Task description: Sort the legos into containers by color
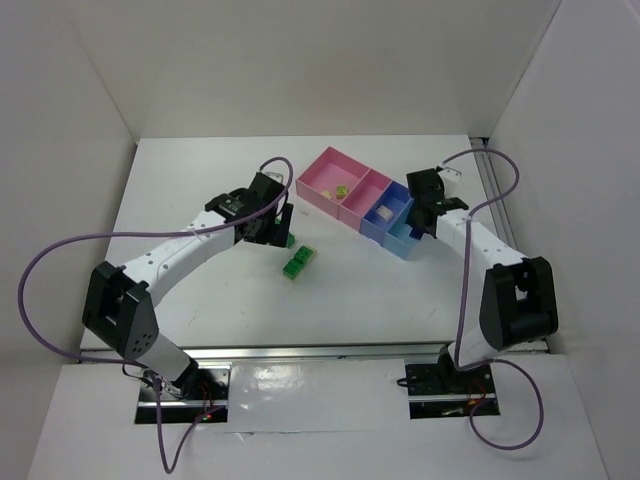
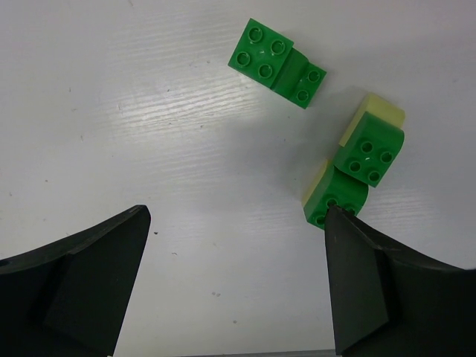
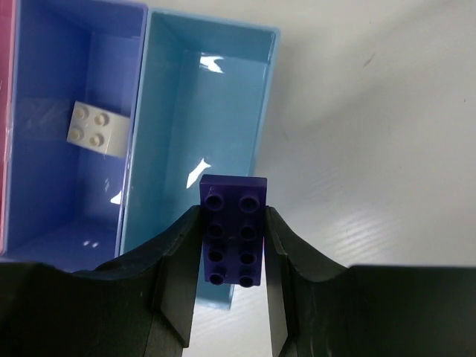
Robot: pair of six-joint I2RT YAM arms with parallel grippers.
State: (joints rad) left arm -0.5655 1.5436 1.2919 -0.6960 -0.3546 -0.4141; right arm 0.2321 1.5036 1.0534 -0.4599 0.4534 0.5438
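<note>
Operator: Fingers point(image 2: 89, 290) of the left end effector point(image 2: 236, 223), how are they standing?

Observer: They are standing spread wide and gripping nothing, with bare table point(image 2: 134, 126) showing between them. The fingertip on the right of the wrist view is sitting right at the nearest green brick point(image 2: 336, 199). I cannot tell whether it is touching.

Operator: What is lying beyond that brick?

Observer: A second green brick point(image 2: 370, 152) is butting against its far side, and a pale yellow-green brick point(image 2: 383, 110) is peeking out behind that one. Farther off, a stepped green pair point(image 2: 277, 62) is lying apart from the cluster, studs facing up.

Operator: And the right end effector point(image 3: 232, 223)?

Observer: It is pinching the flat dark purple brick point(image 3: 233, 230) by its long sides, with both fingers pressing against it and the studs facing the wrist camera. The brick's far end is hanging over the near right corner of the light blue tray point(image 3: 216, 104). Next to that, the periwinkle tray point(image 3: 37, 163) is holding a beige brick point(image 3: 95, 128).

Operator: Anything farther along the row?

Observer: From overhead, the larger pink tray point(image 1: 318, 172) is sitting at the far end and carrying a small yellowish brick point(image 1: 341, 190).
</note>
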